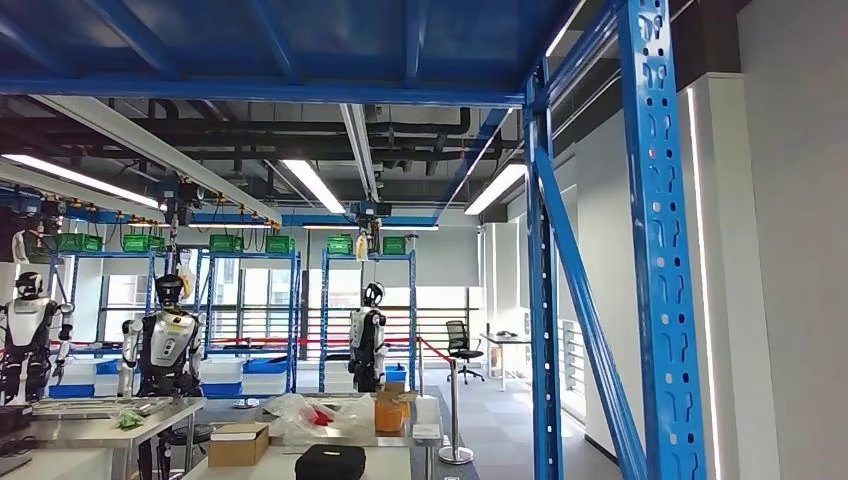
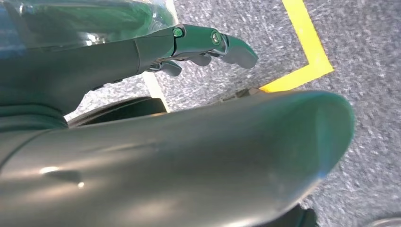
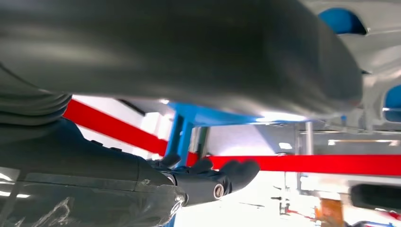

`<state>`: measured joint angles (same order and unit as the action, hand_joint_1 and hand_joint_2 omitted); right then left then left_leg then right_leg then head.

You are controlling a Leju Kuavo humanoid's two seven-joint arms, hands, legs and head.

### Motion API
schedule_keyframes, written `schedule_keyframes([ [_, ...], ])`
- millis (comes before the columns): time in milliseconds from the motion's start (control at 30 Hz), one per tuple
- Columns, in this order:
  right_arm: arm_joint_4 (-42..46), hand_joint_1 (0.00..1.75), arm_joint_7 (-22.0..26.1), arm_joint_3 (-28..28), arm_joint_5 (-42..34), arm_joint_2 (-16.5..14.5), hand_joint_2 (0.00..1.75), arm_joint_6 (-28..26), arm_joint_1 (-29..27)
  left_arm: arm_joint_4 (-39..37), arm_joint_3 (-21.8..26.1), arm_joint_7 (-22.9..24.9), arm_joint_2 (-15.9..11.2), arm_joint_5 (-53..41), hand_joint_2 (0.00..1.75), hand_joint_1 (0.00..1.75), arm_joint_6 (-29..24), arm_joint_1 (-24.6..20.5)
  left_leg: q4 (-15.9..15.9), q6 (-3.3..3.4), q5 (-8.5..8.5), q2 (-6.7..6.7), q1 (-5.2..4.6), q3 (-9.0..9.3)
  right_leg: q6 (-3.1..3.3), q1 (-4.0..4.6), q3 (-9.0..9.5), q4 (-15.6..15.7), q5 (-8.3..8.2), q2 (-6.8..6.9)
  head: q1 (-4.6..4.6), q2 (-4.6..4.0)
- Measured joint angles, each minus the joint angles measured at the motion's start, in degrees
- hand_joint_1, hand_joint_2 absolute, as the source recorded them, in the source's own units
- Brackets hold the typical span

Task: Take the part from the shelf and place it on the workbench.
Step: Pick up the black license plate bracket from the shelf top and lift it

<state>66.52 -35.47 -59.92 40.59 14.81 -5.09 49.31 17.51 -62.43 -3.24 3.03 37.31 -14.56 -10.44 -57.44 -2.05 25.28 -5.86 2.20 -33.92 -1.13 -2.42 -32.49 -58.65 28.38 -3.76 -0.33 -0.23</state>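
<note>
Left hand (image 2: 198, 45) hangs over floor w/ yellow tape (image 2: 307, 52), fingers straight, holding nothing. Right hand (image 3: 208, 177) points sideways, also empty. Part's whereabouts: can't tell; blue shelf upright (image 1: 665, 250) right of frame, prob. walking there.

Right up close on the right stands a shelf upright (image 1: 660, 250) with a second upright (image 1: 543, 300) just left of it, a diagonal brace (image 1: 590, 320) running between them. Down low at the left-centre sit tables (image 1: 270, 462): a cardboard box (image 1: 238, 444) on the near one, a case (image 1: 330, 462) right of it, crumpled bags (image 1: 315, 415) behind. Further back, three humanoid robots (image 1: 165, 345) stand in front of racks (image 1: 250, 310), bins (image 1: 225, 243) on top.
</note>
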Motion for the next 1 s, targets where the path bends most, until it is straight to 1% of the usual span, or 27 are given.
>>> schedule_keyframes([
  [67,0.08,0.00,0.00,-0.09,-0.04,-0.11,0.00,0.01,0.02,0.00,0.01,-0.04,0.01,0.00,0.00,0.00,0.04,0.06,0.33,-0.89,-0.33,-0.91,0.18,-0.19,1.33,0.25,-0.13,-0.22,-0.07,1.23,0.21,0.00],
  [100,0.10,0.00,0.00,-0.12,-0.04,-0.20,0.00,0.00,0.10,0.00,0.02,-0.04,0.01,0.01,0.00,0.00,0.05,0.14,0.14,-1.16,-0.21,-0.52,0.19,-0.32,1.88,0.26,-0.12,-0.20,-0.13,1.84,0.32,-0.01],
  [133,0.11,0.00,0.01,-0.13,-0.04,-0.31,0.00,-0.01,0.20,0.00,0.03,-0.04,0.00,0.01,0.00,0.00,0.05,0.20,-0.94,-1.33,0.46,0.55,0.11,-0.90,2.40,0.29,-0.07,-0.13,-0.19,2.55,0.43,-0.01],
  [200,0.13,0.00,0.02,-0.16,-0.03,-0.48,0.00,-0.03,0.30,0.00,0.05,-0.04,-0.01,0.01,0.00,0.00,0.06,0.18,-6.62,-1.30,3.46,3.60,-0.18,-3.61,3.14,0.63,0.00,-0.06,-0.17,3.95,0.77,-0.01],
  [233,0.13,0.00,0.02,-0.18,-0.03,-0.49,0.00,-0.03,0.26,0.00,0.06,-0.04,-0.01,0.01,0.00,0.00,0.07,0.13,-10.65,-1.22,5.19,4.49,-0.25,-5.54,3.39,0.92,0.01,-0.08,-0.08,4.72,0.89,-0.01],
  [267,0.11,0.00,0.02,-0.22,-0.03,-0.45,0.00,-0.01,0.18,0.00,0.07,-0.04,-0.01,0.00,0.00,0.00,0.07,0.11,-14.05,-1.11,6.31,4.85,-0.30,-7.11,3.58,1.22,0.04,-0.09,0.02,5.51,1.01,-0.01],
  [300,0.10,0.00,0.02,-0.28,-0.03,-0.42,0.00,0.01,0.11,0.00,0.07,-0.04,-0.01,0.00,0.00,0.00,0.07,0.16,-15.91,-0.90,6.43,5.01,-0.40,-7.92,3.75,1.51,0.12,-0.09,0.14,6.30,1.13,-0.01],
  [333,0.10,0.00,0.02,-0.36,-0.05,-0.41,0.00,0.02,0.05,0.00,0.08,-0.04,-0.01,0.00,0.00,0.00,0.07,0.23,-15.61,-0.57,5.49,5.11,-0.57,-7.71,3.89,1.77,0.25,-0.10,0.28,7.06,1.25,-0.01],
  [367,0.10,0.00,0.02,-0.43,-0.08,-0.42,0.00,0.03,0.04,0.00,0.11,-0.04,-0.02,0.00,0.00,0.00,0.07,0.27,-13.15,-0.10,3.68,5.37,-0.85,-6.44,3.98,2.00,0.45,-0.10,0.45,7.79,1.34,-0.01],
  [433,0.10,0.00,0.02,-0.51,-0.13,-0.42,0.00,0.04,0.10,0.00,0.26,-0.04,-0.03,-0.01,0.00,0.00,0.07,0.22,-6.16,1.15,0.56,7.47,-1.84,-2.94,3.88,2.43,0.91,-0.10,0.86,9.10,1.40,-0.01],
  [467,0.10,0.00,0.02,-0.53,-0.17,-0.40,0.00,0.05,0.17,0.00,0.34,-0.05,-0.02,-0.02,0.00,0.00,0.07,0.10,-3.46,1.73,0.10,8.59,-2.32,-1.54,3.68,2.62,1.02,-0.12,1.04,9.67,1.43,-0.01],
  [500,0.10,0.00,0.02,-0.56,-0.22,-0.39,0.00,0.07,0.23,0.00,0.40,-0.07,-0.02,-0.03,0.00,0.00,0.07,0.00,-2.06,2.18,0.24,9.38,-2.69,-0.86,3.44,2.77,1.04,-0.12,1.16,10.21,1.39,-0.01],
  [533,0.10,0.00,0.03,-0.60,-0.27,-0.40,0.00,0.08,0.28,0.00,0.45,-0.08,-0.02,-0.04,0.00,0.00,0.07,-0.05,-1.61,2.46,0.57,9.39,-2.90,-0.63,3.19,2.90,1.04,-0.08,1.22,10.85,1.33,-0.01],
  [567,0.11,0.00,0.03,-0.62,-0.33,-0.44,0.00,0.10,0.31,0.00,0.48,-0.09,-0.02,-0.04,0.00,0.00,0.07,-0.04,-1.16,2.71,0.65,8.80,-2.88,-0.50,2.92,2.89,1.13,-0.01,1.29,11.50,1.33,-0.01],
  [600,0.11,0.00,0.04,-0.62,-0.37,-0.46,0.00,0.11,0.34,0.00,0.50,-0.10,-0.02,-0.04,0.00,0.00,0.07,0.09,-0.89,2.88,0.48,8.19,-2.74,-0.44,2.61,2.82,1.24,-0.09,1.52,11.29,1.26,-0.01],
  [633,0.12,0.00,0.05,-0.62,-0.40,-0.49,0.00,0.09,0.40,0.00,0.51,-0.12,-0.02,-0.03,0.00,0.00,0.05,0.18,-0.55,3.03,0.31,7.58,-2.55,-0.28,2.27,2.67,1.06,-0.73,2.05,10.09,1.19,-0.01],
  [667,0.12,0.00,0.05,-0.62,-0.46,-0.46,0.00,0.09,0.47,0.00,0.53,-0.15,-0.01,-0.03,0.00,0.00,0.03,0.19,-0.22,3.18,0.15,7.07,-2.31,-0.12,1.95,2.52,0.29,-2.43,3.07,8.28,1.07,-0.01],
  [700,0.10,0.00,0.06,-0.64,-0.57,-0.38,0.00,0.12,0.48,0.00,0.54,-0.18,0.04,-0.02,0.00,0.00,0.03,0.14,-0.06,3.28,0.05,6.61,-2.14,-0.05,1.69,2.33,-1.20,-5.28,4.42,6.18,0.92,-0.01],
  [733,0.09,0.00,0.05,-0.70,-0.69,-0.27,0.00,0.15,0.39,0.00,0.55,-0.20,0.09,-0.02,0.00,0.00,0.03,0.04,-0.03,3.39,0.04,6.09,-2.08,-0.06,1.53,2.22,-3.23,-8.88,5.82,4.79,0.77,-0.01],
  [767,0.07,0.00,0.00,-0.80,-0.83,-0.13,0.00,0.19,0.16,0.00,0.55,-0.21,0.14,-0.02,0.00,0.00,0.05,-0.04,-0.06,3.48,0.05,5.57,-2.05,-0.07,1.43,2.16,-5.30,-12.33,6.82,4.26,0.66,-0.01],
  [800,0.05,0.00,-0.13,-0.91,-1.06,0.02,0.00,0.21,-0.13,0.00,0.55,-0.22,0.19,-0.01,0.00,0.00,0.06,-0.04,-0.10,3.52,0.09,5.06,-2.05,-0.04,1.38,2.12,-6.82,-14.45,6.89,4.09,0.61,-0.01],
  [833,0.03,0.00,-0.37,-1.00,-1.32,0.12,0.00,0.20,-0.39,0.00,0.56,-0.22,0.20,0.00,0.00,0.00,0.05,0.01,-0.17,3.51,0.14,4.58,-2.05,0.00,1.39,2.11,-7.46,-14.65,5.90,4.07,0.57,-0.01],
  [867,0.01,0.00,-0.70,-1.03,-1.74,0.17,0.00,0.16,-0.54,0.00,0.57,-0.22,0.21,0.01,0.00,0.00,0.03,0.07,-0.28,3.44,0.23,4.20,-2.06,0.05,1.50,2.11,-7.11,-12.71,3.90,4.05,0.52,-0.01],
  [900,-0.01,0.00,-1.08,-0.95,-2.46,0.19,0.00,0.07,-0.59,0.00,0.58,-0.21,0.23,0.02,0.00,0.00,0.01,0.11,-0.39,3.31,0.34,3.92,-2.06,0.08,1.70,2.12,-5.93,-9.12,1.35,3.89,0.48,-0.01],
  [933,-0.04,0.00,-1.46,-0.80,-3.45,0.18,0.00,-0.12,-0.59,0.00,0.61,-0.20,0.27,0.03,0.00,0.00,-0.02,0.10,-0.57,3.12,0.48,3.72,-2.17,0.03,1.92,2.15,-4.59,-5.51,-0.54,3.62,0.47,-0.01],
  [967,-0.09,0.00,-1.77,-0.60,-4.83,0.17,0.00,-0.39,-0.60,0.00,0.63,-0.16,0.32,0.05,0.00,0.00,-0.04,0.05,-0.72,2.90,0.57,3.57,-2.23,-0.07,2.15,2.20,-3.51,-2.60,-1.79,3.38,0.44,-0.01],
  [1000,-0.18,0.00,-1.98,-0.39,-6.39,0.17,0.00,-0.69,-0.70,0.00,0.67,-0.11,0.35,0.07,0.00,0.00,-0.07,0.01,-0.88,2.70,0.69,3.46,-2.31,-0.21,2.30,2.24,-2.87,-0.81,-2.29,3.16,0.46,0.01],
])
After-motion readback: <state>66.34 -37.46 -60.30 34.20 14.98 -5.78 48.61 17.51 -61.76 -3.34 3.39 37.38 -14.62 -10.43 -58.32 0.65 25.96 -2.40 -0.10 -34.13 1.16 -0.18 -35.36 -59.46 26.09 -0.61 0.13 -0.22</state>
